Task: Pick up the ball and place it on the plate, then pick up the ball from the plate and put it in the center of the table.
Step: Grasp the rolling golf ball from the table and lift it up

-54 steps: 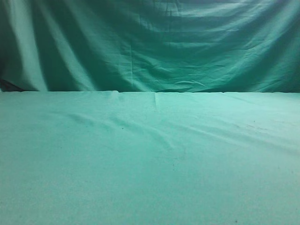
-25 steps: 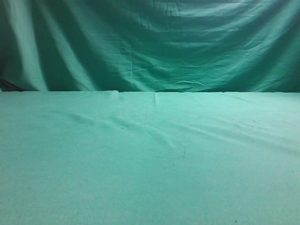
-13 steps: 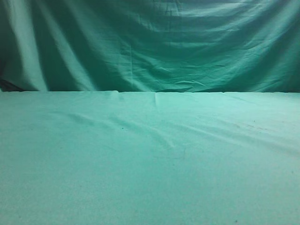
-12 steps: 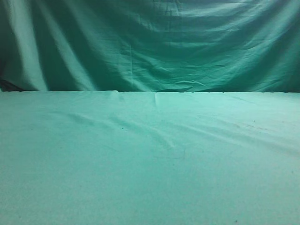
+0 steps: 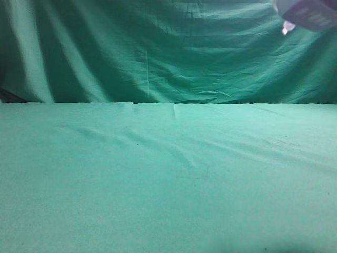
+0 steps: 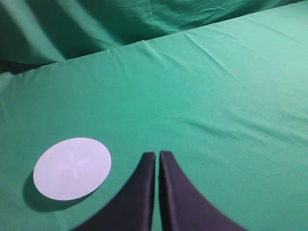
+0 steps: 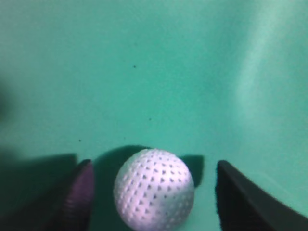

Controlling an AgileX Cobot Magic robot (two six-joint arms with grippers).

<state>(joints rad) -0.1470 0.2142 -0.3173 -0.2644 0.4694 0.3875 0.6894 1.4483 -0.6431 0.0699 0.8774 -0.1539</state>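
Nearest to me, in my right wrist view, the small white dimpled ball (image 7: 154,187) sits on the wide table draped in green cloth (image 7: 144,72), between the two black fingers of my right gripper (image 7: 151,197). Those fingers stand wide apart, one on each side, with a clear gap to the ball on both; I hold nothing yet. I judge the ball to be hard, light and ready to roll, its rounded shell rather slippery, so I should close on its widest part, level with its middle and centred between the fingers, or it may squirt out forward.

My left gripper (image 6: 157,159) hangs above the cloth with its dark fingers pressed together, empty. Just to their left lies the flat round white plate (image 6: 72,167), bare, casting a small shadow on its near-left side. That is where the ball must go first.

Farther off, the exterior view shows the wrinkled tabletop with neither ball nor plate in sight, a grey part of an arm (image 5: 308,13) at the upper right corner, and the draped green backdrop (image 5: 158,52) behind.
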